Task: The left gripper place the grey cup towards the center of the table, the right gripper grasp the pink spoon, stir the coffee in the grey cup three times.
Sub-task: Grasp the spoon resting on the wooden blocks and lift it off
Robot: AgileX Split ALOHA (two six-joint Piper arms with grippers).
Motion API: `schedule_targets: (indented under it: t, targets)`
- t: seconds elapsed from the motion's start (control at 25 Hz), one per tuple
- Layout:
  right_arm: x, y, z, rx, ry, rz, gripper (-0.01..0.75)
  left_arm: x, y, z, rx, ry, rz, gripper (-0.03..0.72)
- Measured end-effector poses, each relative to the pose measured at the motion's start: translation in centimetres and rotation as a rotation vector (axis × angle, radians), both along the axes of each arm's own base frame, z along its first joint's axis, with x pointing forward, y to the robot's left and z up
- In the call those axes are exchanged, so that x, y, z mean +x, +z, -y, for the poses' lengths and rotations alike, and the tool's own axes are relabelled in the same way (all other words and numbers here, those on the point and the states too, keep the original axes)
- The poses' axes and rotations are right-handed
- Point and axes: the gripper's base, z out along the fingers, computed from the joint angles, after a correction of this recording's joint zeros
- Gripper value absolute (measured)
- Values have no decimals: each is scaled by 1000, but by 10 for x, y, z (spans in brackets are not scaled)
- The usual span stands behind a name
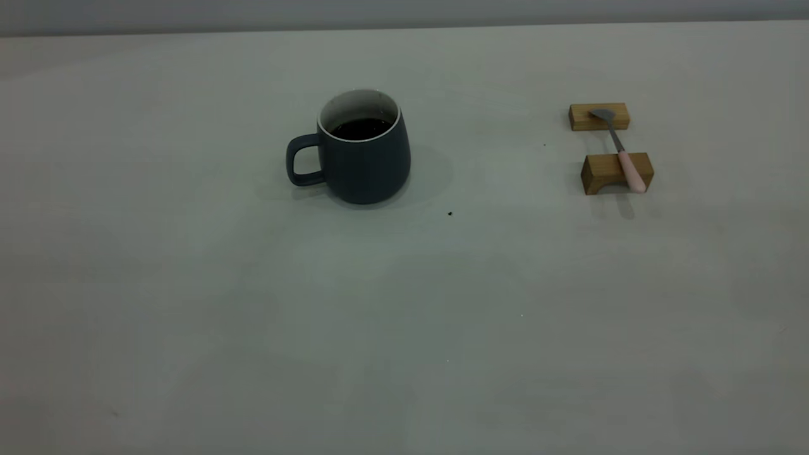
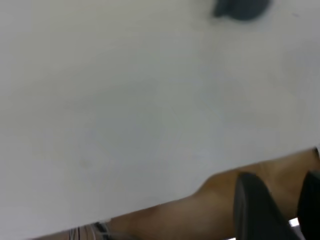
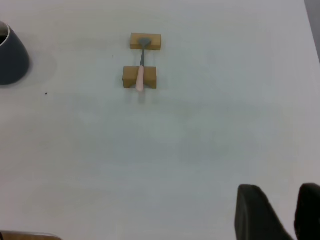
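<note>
Both grippers clear, only the left moving, nothing grasped yet.

Left gripper [image 2: 280,210] hangs past the table [image 2: 125,100] edge, fingers apart and empty; the cup [image 1: 363,151] sits far ahead of it, handle toward that arm's side, coffee [image 1: 360,129] inside. Approach level, close on the handle side and slide gently so nothing slops. Right gripper [image 3: 280,215] is also spread and empty; the spoon [image 1: 621,151] lies well ahead across two blocks [image 1: 616,172], pink handle nearest, bowl pointing away.
</note>
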Motion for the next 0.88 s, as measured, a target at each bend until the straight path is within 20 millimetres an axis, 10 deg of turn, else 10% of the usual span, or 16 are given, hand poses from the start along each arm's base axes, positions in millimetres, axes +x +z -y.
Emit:
schedule_targets:
  t: [0.44, 0.88]
  targets:
    - [0, 0, 0, 0, 0, 0, 237, -32, -48, -3, -17, 106, 129, 277]
    - [0, 0, 0, 0, 0, 0, 237, -35, -53, -3, -21, 107, 155, 277]
